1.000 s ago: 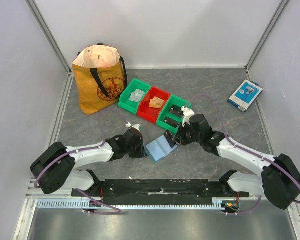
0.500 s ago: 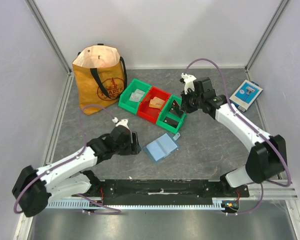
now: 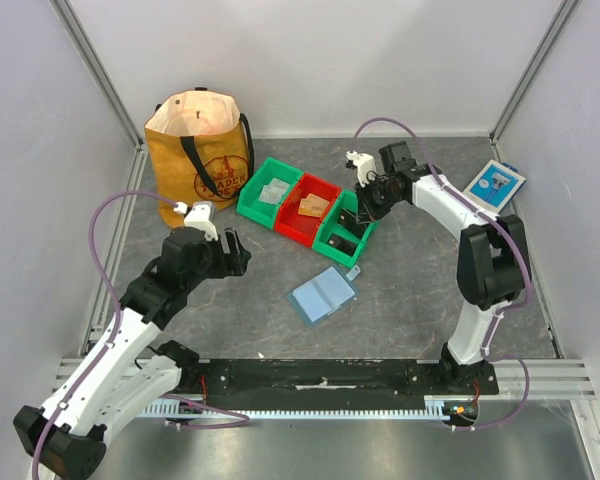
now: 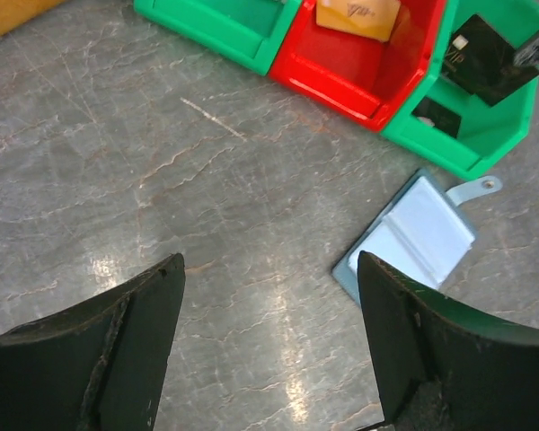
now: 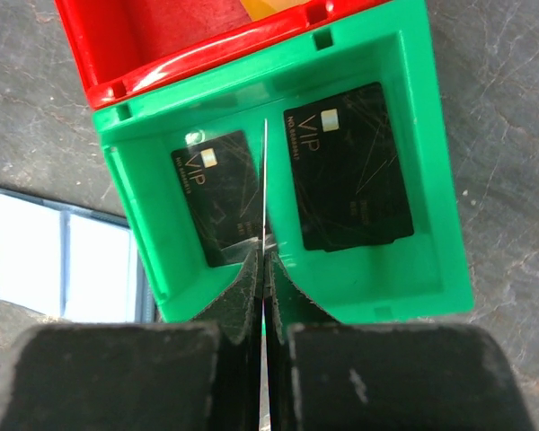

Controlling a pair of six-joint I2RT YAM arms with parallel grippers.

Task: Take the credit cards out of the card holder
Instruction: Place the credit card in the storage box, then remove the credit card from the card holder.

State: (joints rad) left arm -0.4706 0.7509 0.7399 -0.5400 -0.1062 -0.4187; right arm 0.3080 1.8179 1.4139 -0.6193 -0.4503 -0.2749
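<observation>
The card holder [image 3: 323, 293], a dusty-blue bifold wallet, lies open and flat on the table, with its snap tab toward the bins; it also shows in the left wrist view [image 4: 418, 235]. My right gripper [image 3: 364, 207] is shut on a black credit card [image 4: 482, 59] and holds it upright over the right green bin [image 3: 332, 243]. The right wrist view shows that card edge-on [image 5: 264, 171] between the shut fingers [image 5: 251, 278]. At least three black cards [image 5: 217, 197] lie in that bin. My left gripper [image 4: 269, 269] hangs open and empty, left of the wallet.
A red bin [image 3: 292, 228] with orange cards and a left green bin [image 3: 252, 207] with pale cards stand beside the right green one. A mustard tote bag [image 3: 200, 155] stands at the back left. A blue-and-white box [image 3: 495, 188] lies at the far right.
My left gripper opened and drew back to the left, away from the wallet. My right gripper lifted from the wallet and carried a black card back over the right green bin.
</observation>
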